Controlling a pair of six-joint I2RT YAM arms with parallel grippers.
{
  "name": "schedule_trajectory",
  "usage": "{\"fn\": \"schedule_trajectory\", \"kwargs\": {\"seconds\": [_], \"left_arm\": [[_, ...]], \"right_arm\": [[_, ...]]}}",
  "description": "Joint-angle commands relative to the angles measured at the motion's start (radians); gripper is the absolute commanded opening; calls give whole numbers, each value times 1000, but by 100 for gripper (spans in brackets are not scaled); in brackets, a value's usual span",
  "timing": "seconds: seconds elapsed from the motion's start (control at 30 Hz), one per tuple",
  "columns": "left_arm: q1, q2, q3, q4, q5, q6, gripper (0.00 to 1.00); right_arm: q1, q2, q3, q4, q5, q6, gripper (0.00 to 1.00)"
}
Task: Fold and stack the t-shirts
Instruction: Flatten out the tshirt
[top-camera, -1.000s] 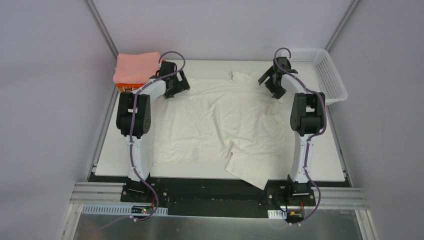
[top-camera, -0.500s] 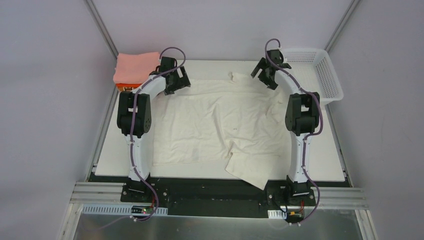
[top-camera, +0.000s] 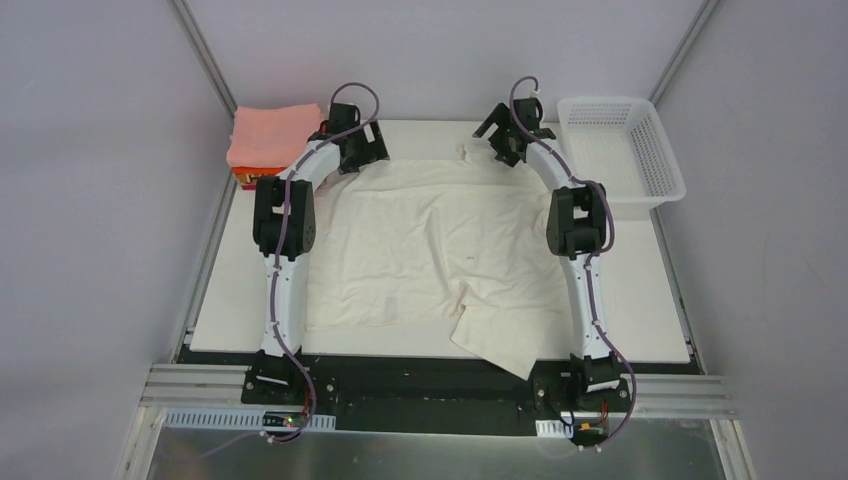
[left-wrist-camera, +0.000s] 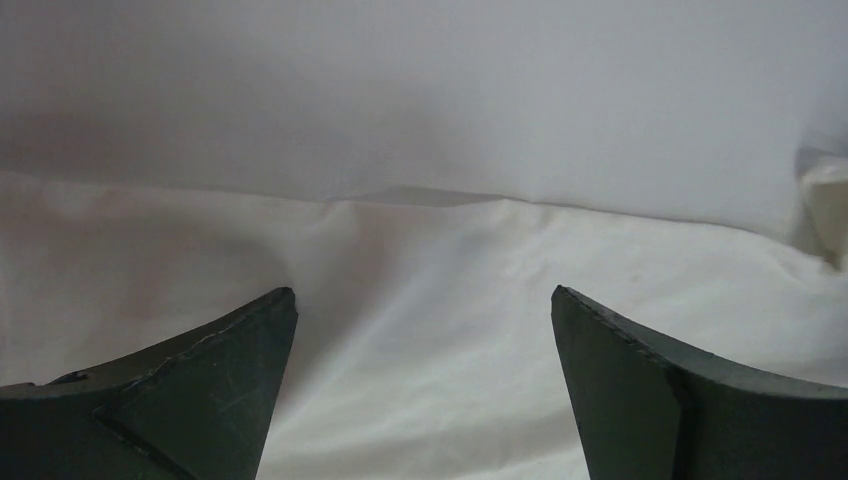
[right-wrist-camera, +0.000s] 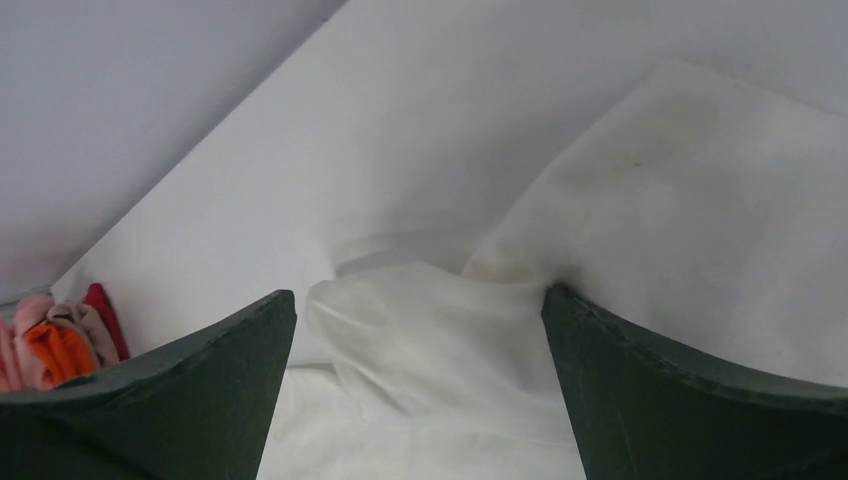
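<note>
White tabletop (top-camera: 238, 292) inside an enclosure of pale grey walls (top-camera: 95, 200). White plastic lattice basket (top-camera: 666, 152), upright, at the far right corner of the tabletop. Aluminium corner posts (top-camera: 205, 55) rise at the far left and far right. Along the near edge: black base plate (top-camera: 420, 382), aluminium rail (top-camera: 195, 385) and, nearest, a reflective metal sheet (top-camera: 430, 455).

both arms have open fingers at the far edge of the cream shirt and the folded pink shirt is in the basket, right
No: the top external view shows the folded pink shirt at the far-left table corner, not in the basket. The rest is right.
</note>
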Motion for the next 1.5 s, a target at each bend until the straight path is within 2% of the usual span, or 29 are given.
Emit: {"fn": "schedule_trajectory", "kwargs": {"seconds": [0.0, 0.2, 0.37, 0.53, 0.73, 0.83, 1.0, 1.1, 1.2, 1.33, 1.47], "left_arm": [[17, 59, 51, -36, 4, 29, 99], [39, 124, 98, -36, -6, 7, 99], [57, 163, 143, -43, 6, -19, 99], [61, 176, 169, -42, 21, -23, 99], [61, 190, 188, -43, 45, -28, 99], [61, 175, 194, -43, 45, -13, 99], [60, 128, 231, -42, 40, -10, 99], [59, 80, 236, -43, 64, -10, 99], [58, 8, 194, -44, 86, -5, 99], [49, -136, 45, -46, 99, -8, 99], [20, -356, -213, -49, 111, -36, 99]], "right_arm": [[4, 14, 9, 48, 24, 40, 100], [-3, 75, 98, -20, 179, -7, 100], [-25, 83, 100, -50, 267, 3, 99], [-55, 92, 120, -38, 235, 2, 99], [-57, 56, 89, 106, 84, -53, 99], [-49, 3, 55, 166, 66, -136, 99], [-48, -59, 61, 159, 71, -247, 99], [-47, -112, 48, 76, 16, -290, 100], [-32, -217, -49, 28, 0, -340, 100], [-12, -401, -212, -105, 88, -329, 100], [11, -631, -547, -221, 104, -243, 100]]}}
